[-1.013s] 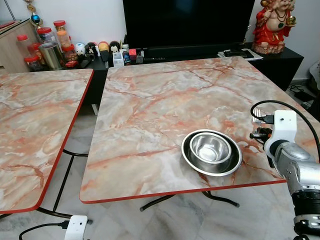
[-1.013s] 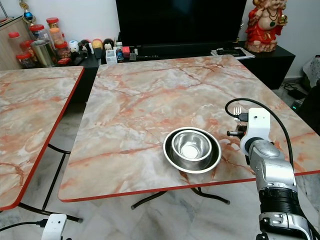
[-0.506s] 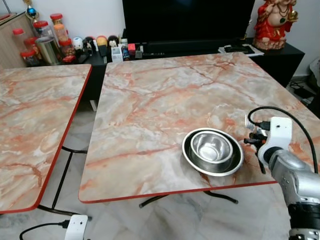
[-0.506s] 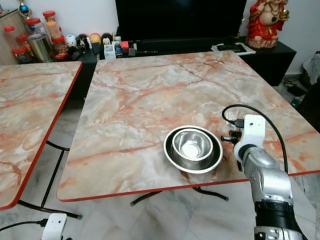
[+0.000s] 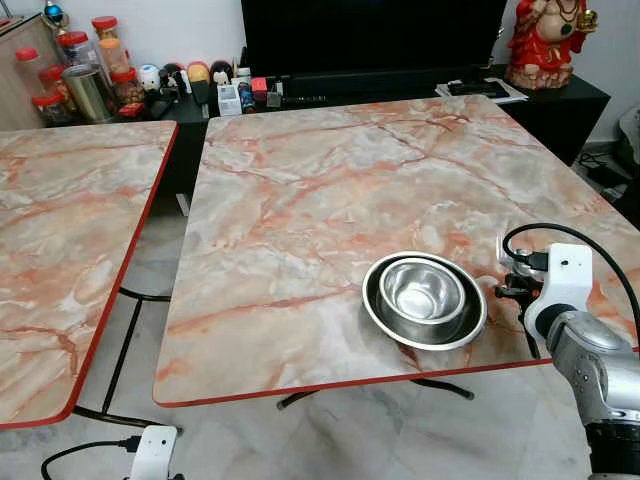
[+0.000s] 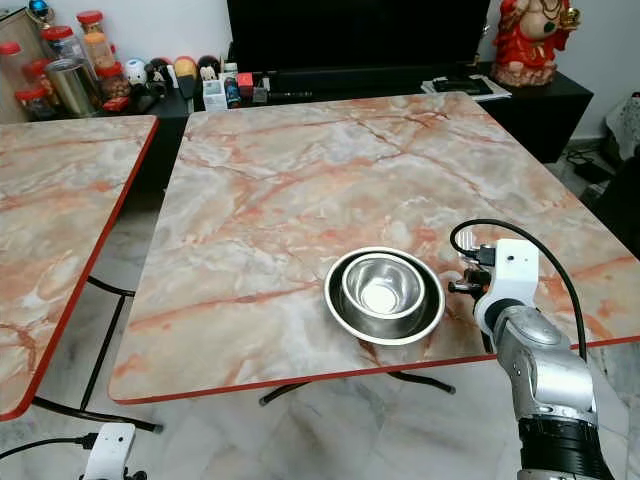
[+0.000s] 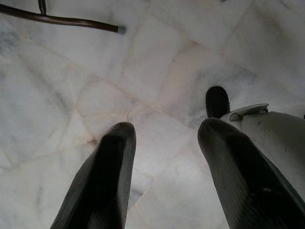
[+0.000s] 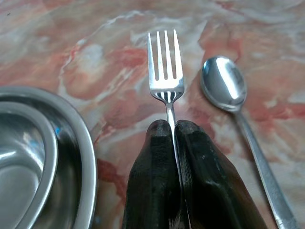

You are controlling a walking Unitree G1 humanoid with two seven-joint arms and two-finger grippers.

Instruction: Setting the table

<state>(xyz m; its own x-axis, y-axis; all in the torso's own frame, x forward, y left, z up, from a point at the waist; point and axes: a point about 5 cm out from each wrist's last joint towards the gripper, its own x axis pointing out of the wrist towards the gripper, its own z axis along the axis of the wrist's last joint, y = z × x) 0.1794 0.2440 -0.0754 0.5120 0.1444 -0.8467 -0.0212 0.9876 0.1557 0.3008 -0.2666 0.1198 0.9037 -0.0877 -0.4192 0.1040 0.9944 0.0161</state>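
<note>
A steel bowl sits inside a steel plate near the front right edge of the marble table. Just right of the plate, my right gripper is shut on the handle of a fork, whose tines point away over the tabletop. A spoon lies flat on the table on the fork's far side from the plate rim. The right arm reaches over the table's front right corner. My left gripper hangs open over the floor, holding nothing.
A second marble table stands to the left with a floor gap between. Behind the tables are a dark TV unit with jars and a red statue. A table leg crosses the tiled floor.
The head view has shifted slightly. The right gripper stays beside the plate, still shut on the fork. The bowl and plate have not moved.
</note>
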